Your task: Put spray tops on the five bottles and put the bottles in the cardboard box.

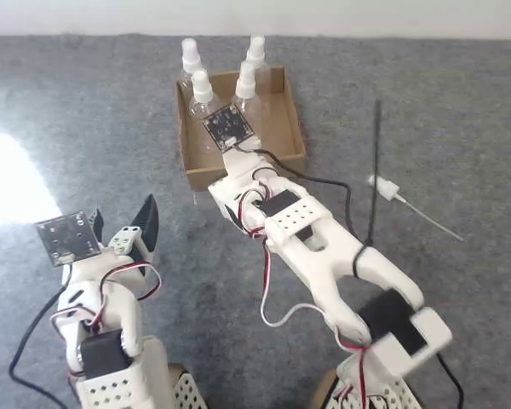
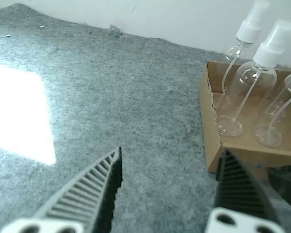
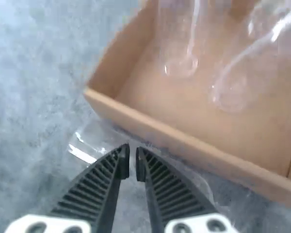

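- High view: four bottles with tops on stand in the cardboard box at upper centre. One spray top lies loose on the worktop at right, so a fifth bottle seems left to cap and box. The left gripper sits at lower left.
- Left wrist view: its fingers are spread wide. The tubes inside the bottles show at right.
- Right wrist view: the right gripper has its fingers pressed nearly together beside the box's near wall. Under them lies a clear thing, likely the fifth bottle, which the arm hides from above. I cannot tell whether they pinch it.
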Action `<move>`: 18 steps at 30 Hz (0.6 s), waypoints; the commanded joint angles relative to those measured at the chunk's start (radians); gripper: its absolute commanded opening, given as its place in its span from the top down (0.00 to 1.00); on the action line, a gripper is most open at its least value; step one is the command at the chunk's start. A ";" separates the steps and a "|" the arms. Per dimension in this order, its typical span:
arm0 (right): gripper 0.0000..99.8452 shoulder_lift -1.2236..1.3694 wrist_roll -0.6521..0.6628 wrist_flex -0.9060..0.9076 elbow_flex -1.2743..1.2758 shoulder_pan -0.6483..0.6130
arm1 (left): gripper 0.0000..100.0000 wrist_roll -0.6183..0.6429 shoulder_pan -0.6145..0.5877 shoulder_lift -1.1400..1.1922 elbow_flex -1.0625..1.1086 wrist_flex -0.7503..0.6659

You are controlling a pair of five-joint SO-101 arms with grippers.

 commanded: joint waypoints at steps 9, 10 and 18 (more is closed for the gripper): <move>0.99 0.084 0.020 0.030 -0.095 0.012 | 0.71 0.005 0.003 -0.014 -0.010 -0.023; 0.99 0.082 0.020 0.054 -0.101 0.010 | 0.71 0.005 0.003 -0.014 -0.010 -0.023; 0.99 0.076 0.020 0.476 -0.261 0.007 | 0.71 0.005 0.003 -0.014 -0.010 -0.023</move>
